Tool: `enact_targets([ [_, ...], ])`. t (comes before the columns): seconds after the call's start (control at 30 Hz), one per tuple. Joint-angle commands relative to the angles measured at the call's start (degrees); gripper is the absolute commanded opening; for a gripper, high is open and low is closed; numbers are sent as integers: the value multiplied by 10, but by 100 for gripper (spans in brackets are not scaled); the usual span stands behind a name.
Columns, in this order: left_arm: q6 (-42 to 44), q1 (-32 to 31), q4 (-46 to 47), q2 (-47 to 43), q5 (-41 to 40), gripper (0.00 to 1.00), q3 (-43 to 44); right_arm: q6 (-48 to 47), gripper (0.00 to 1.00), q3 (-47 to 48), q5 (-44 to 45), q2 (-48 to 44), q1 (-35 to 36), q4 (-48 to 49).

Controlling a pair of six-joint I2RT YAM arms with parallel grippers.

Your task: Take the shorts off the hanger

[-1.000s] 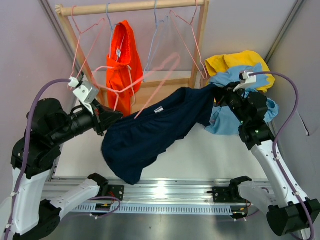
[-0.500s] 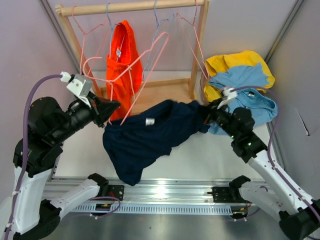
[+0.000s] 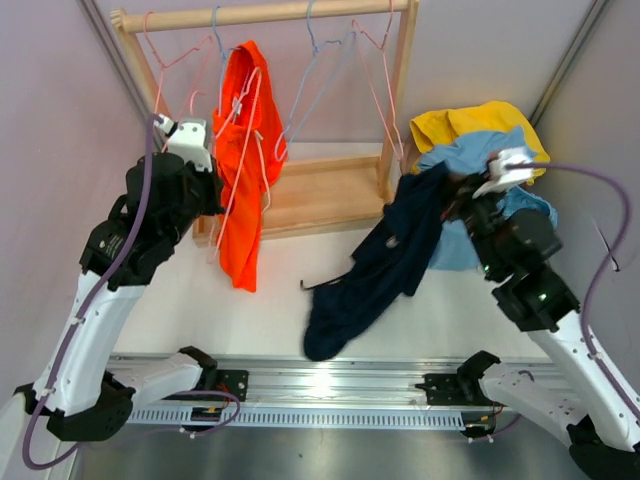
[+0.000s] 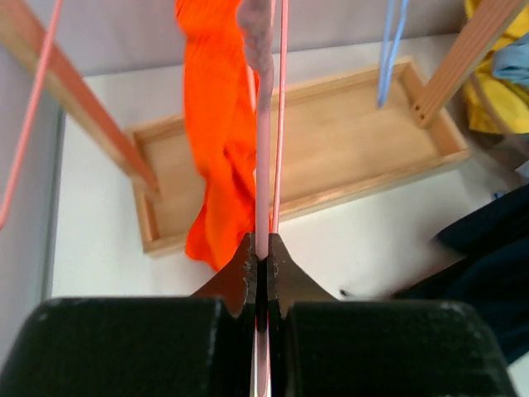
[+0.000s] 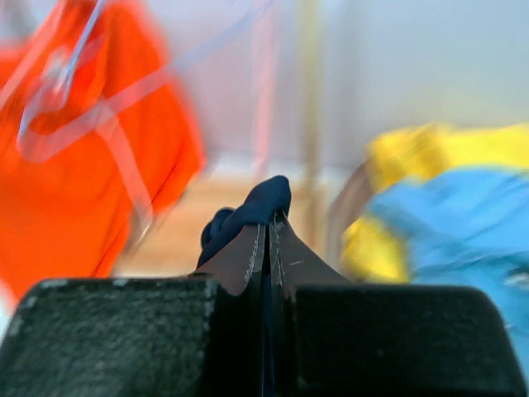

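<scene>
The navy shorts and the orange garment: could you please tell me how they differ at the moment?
The navy shorts are dark; the orange garment is bright. The shorts dangle from the shut right gripper, off any hanger, lower end above the table; the orange garment hangs from the rack, by the pink hanger in the left gripper. Both are limp cloth.

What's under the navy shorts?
The shorts hang in the air above the table; blue cloth sits behind their top, by the right gripper. Anything beneath the fabric is hidden.
</scene>
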Motion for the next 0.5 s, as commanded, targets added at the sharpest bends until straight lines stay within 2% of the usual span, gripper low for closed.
enact_targets([
  [0.0, -10, -4, -10, -46, -47, 0, -8, -61, 0, 153, 93, 49, -55, 64],
  [0.2, -11, -4, 1, -41, -31, 0, -19, -70, 0, 292, 106, 170, -215, 114],
  [0.23, -12, -3, 5, -38, -26, 0, -20, -61, 0, 340, 95, 193, -263, 114],
  [0.33, -14, -3, 23, -22, -16, 0, -10, -33, 0, 436, 21, 287, -353, 108],
  [0.4, -18, -4, 33, -1, -10, 0, 0, 17, 0, 483, -27, 340, -404, 101],
  [0.43, -19, -3, 36, 8, -4, 0, 10, 41, 0, 510, -51, 397, -425, 91],
  [0.47, -20, -3, 38, 15, -2, 0, 20, 81, 0, 563, -69, 425, -455, 71],
])
